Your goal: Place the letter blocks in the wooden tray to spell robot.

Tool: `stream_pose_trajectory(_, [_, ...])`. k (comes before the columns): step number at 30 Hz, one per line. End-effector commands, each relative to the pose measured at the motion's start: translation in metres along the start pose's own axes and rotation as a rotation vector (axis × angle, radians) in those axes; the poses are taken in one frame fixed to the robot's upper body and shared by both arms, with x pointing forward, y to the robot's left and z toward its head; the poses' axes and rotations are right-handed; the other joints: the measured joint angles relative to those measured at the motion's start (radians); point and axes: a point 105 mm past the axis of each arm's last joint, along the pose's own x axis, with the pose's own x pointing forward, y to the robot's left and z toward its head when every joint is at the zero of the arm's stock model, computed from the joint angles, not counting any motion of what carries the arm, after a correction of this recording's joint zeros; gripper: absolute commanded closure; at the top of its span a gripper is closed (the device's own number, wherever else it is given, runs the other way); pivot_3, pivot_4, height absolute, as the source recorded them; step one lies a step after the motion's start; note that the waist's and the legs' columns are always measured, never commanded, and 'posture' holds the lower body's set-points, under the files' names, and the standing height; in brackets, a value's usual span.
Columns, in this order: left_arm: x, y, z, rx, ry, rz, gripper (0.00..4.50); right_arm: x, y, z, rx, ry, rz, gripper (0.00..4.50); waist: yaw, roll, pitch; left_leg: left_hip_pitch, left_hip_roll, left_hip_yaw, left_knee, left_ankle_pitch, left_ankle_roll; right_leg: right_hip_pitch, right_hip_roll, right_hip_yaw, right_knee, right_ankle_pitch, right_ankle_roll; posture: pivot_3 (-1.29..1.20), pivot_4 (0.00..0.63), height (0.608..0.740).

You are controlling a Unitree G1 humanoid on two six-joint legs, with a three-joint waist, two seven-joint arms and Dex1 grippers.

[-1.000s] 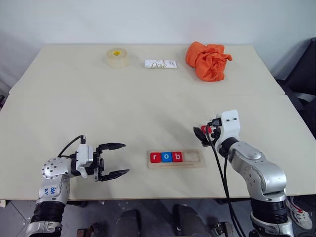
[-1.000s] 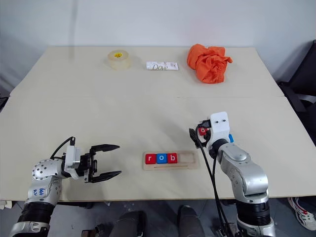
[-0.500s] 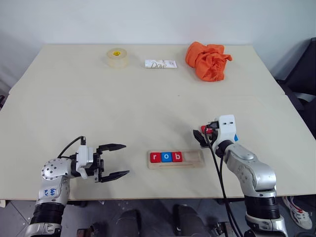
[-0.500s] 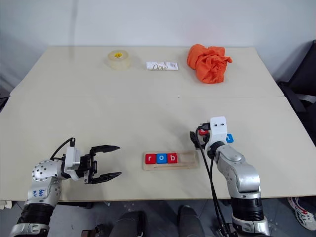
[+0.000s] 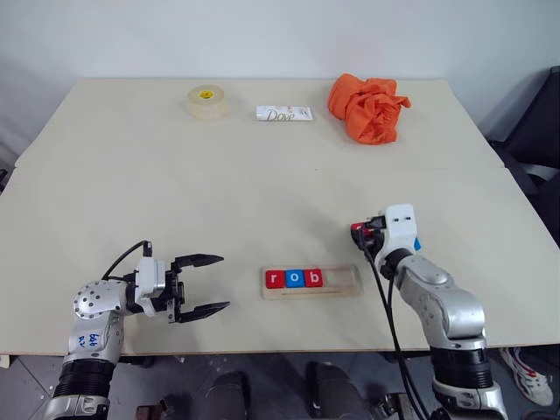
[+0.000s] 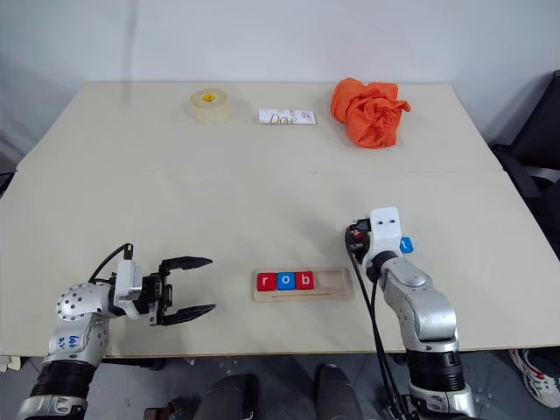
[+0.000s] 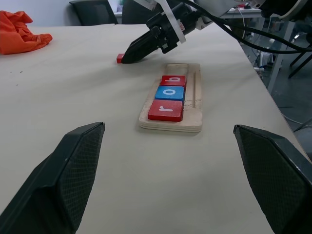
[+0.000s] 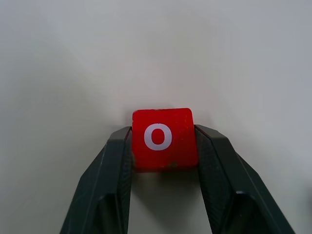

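1. Nearest the robot, the left gripper (image 5: 203, 283) hovers just above the table (image 5: 262, 192) with its two black fingers spread wide and nothing between them. It points across toward the wooden tray (image 5: 312, 282), well apart from it, and touches no block.

2. The tray lies near the front edge, between the two arms. Its groove holds a red r block (image 5: 275, 279), a blue o block (image 5: 295, 278) and a red b block (image 5: 314, 278), side by side and touching, filling the robot's-left part; the remaining slots toward the right are bare.

3. Just beyond the tray's right end, the right gripper (image 8: 163, 141) has its fingers drawn in against the two side faces of the red o block (image 8: 163, 137), which sits flat on the table, letter up. The pads look to be touching both sides; the block appears still on the surface, not lifted.

4. The step in hand seems to be picking up this fourth letter. To do it well, the robot should keep the grip square on the sides, lift straight before travelling, keep the o facing up, and lower it into the slot right beside the b without nudging the seated blocks.

5. A blue block (image 6: 407, 246) peeks out beside the right wrist; its letter cannot be read.

6. Far across the table lie a roll of tape (image 5: 206, 101), a Dove tube (image 5: 284, 113) and a crumpled orange cloth (image 5: 367, 107), all well clear of the work.
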Motion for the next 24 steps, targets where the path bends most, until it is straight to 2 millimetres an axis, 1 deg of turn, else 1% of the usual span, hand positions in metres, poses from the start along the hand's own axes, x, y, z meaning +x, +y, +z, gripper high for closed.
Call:
stream_pose_trajectory(1, [0.001,0.000,0.005,0.018,-0.016,-0.011,0.00,-0.015,0.010,0.031,-0.014,-0.131,0.060,3.04,0.000,0.000,0.000,0.000,0.000,0.000,0.000,0.000,0.000,0.000,0.000,0.000,0.000,0.000,0.000,0.00,0.150,0.740])
stream_pose_trajectory(4, [-0.001,-0.001,0.006,0.014,-0.012,-0.025,0.00,-0.037,0.012,0.039,-0.023,-0.172,0.084,3.04,0.002,0.000,0.000,0.000,0.000,0.000,0.000,0.000,0.000,0.000,0.000,0.000,0.000,0.000,0.000,0.00,0.150,0.740])
stream_pose_trajectory(7, [-0.003,-0.002,0.006,0.008,-0.010,-0.042,0.00,-0.057,0.012,0.037,-0.036,-0.166,0.090,3.04,0.005,0.000,0.000,-0.001,0.000,-0.002,-0.001,0.000,0.000,0.000,0.000,-0.001,-0.002,0.000,0.000,0.00,0.150,0.740])
stream_pose_trajectory(10, [-0.004,-0.002,0.006,0.003,-0.009,-0.062,0.00,-0.076,0.009,0.024,-0.049,-0.119,0.079,3.04,0.004,0.000,0.000,-0.001,0.000,-0.002,-0.001,0.000,0.000,0.001,-0.001,-0.001,-0.003,0.000,0.000,0.00,0.150,0.740])
stream_pose_trajectory(11, [-0.003,-0.001,0.006,0.003,-0.009,-0.067,0.00,-0.081,0.006,0.017,-0.048,-0.091,0.059,3.04,0.004,0.000,0.000,-0.001,0.000,-0.002,-0.001,0.000,0.000,0.001,-0.001,-0.001,-0.003,0.000,0.000,0.00,0.150,0.740])
stream_pose_trajectory(13, [-0.002,0.001,0.006,0.003,-0.010,-0.074,0.00,-0.089,0.002,0.007,-0.045,-0.055,0.034,3.04,0.004,0.000,0.000,-0.001,0.000,-0.002,-0.001,0.000,0.000,0.001,0.000,-0.002,-0.003,0.000,0.000,0.00,0.150,0.740])
stream_pose_trajectory(19, [0.004,0.005,0.006,0.007,-0.019,-0.095,0.00,-0.096,0.004,-0.017,-0.002,0.018,-0.024,3.04,0.001,0.000,0.000,0.000,0.000,-0.002,0.000,0.000,0.000,0.001,0.001,-0.002,-0.002,0.000,0.000,0.00,0.150,0.740])
stream_pose_trajectory(24, [0.006,0.007,0.006,0.008,-0.023,-0.099,0.00,-0.091,0.002,-0.022,0.036,0.022,-0.052,3.04,0.002,0.000,0.000,-0.001,0.000,-0.002,0.000,0.000,0.000,0.001,0.001,-0.002,-0.002,0.000,-0.001,0.00,0.150,0.740])
